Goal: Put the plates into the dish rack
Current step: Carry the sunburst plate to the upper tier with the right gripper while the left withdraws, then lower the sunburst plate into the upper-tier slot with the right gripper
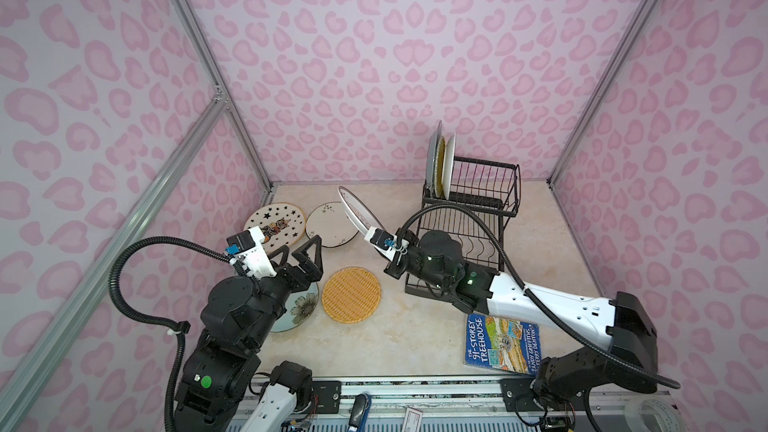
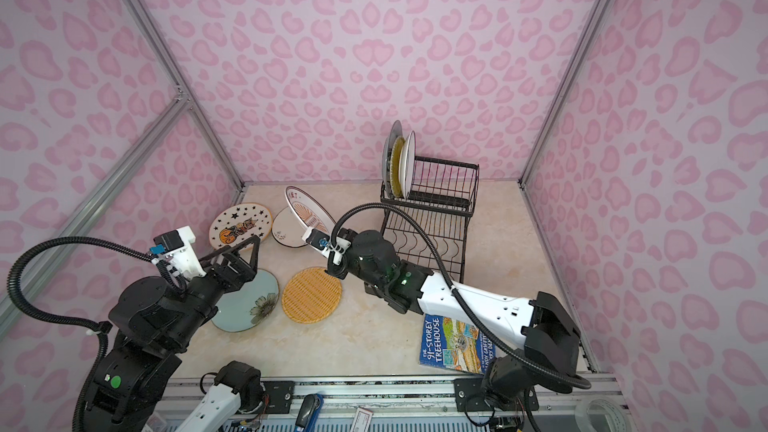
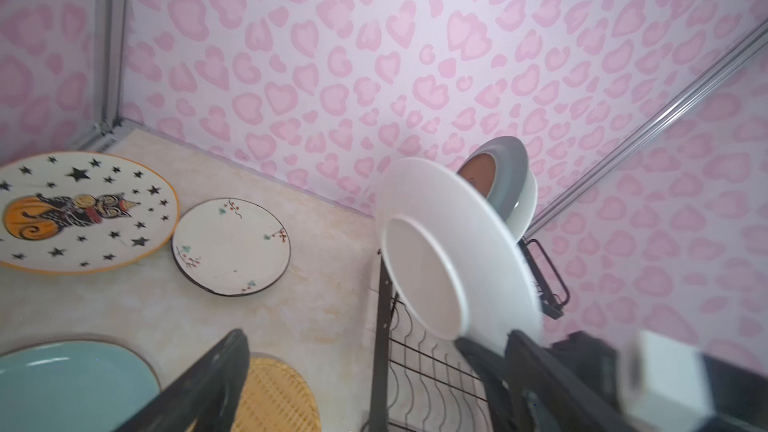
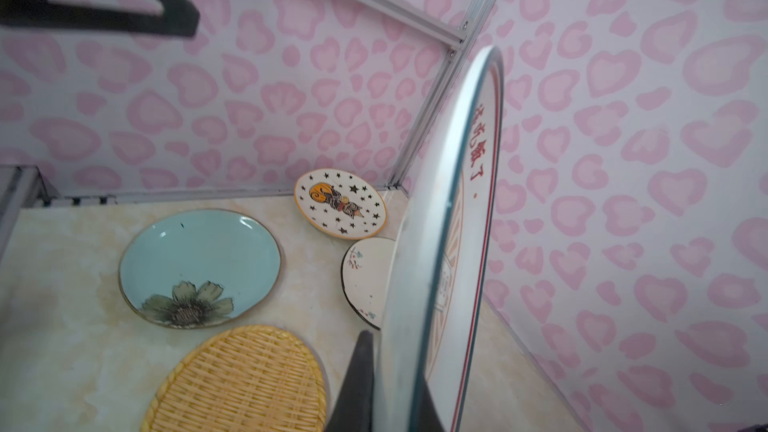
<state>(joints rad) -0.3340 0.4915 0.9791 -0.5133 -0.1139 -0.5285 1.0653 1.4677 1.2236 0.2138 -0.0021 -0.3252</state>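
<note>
Right gripper [image 1: 386, 253]: pressed together on the lower rim of the sunburst plate [image 1: 356, 209]. I see the plate in the air at the centre of both top views, tilted steeply, its decorated face turned up and to the right. In the right wrist view its rim runs nearly edge-on between the two dark fingers [image 4: 360, 371].

Left gripper [image 1: 298, 249]: spread wide and pinching nothing. It sits in the lower left of the frame, over the upper edge of the pale green floral plate [image 1: 300, 306]. It touches nothing below.

Dish rack [image 1: 469, 209]: right of centre, against the back wall. Three plates stand on edge at the left end of its raised basket: a teal-grey plate [image 1: 432, 155], a yellow woven plate [image 1: 440, 160] and a white plate [image 1: 450, 160], close together. I see no plate in the part of the lower wavy-wire tray that shows; the right arm covers its near end.

Flat on the table [image 1: 415, 338]:
- star plate [image 1: 276, 224], left of centre, near the back.
- sprig plate [image 1: 328, 222], just beside it on the right, partly behind the held plate.
- orange woven plate [image 1: 351, 293], centre, just right of the floral plate.
- a blue book [image 1: 500, 342], lower right, partly under the right arm.
</note>
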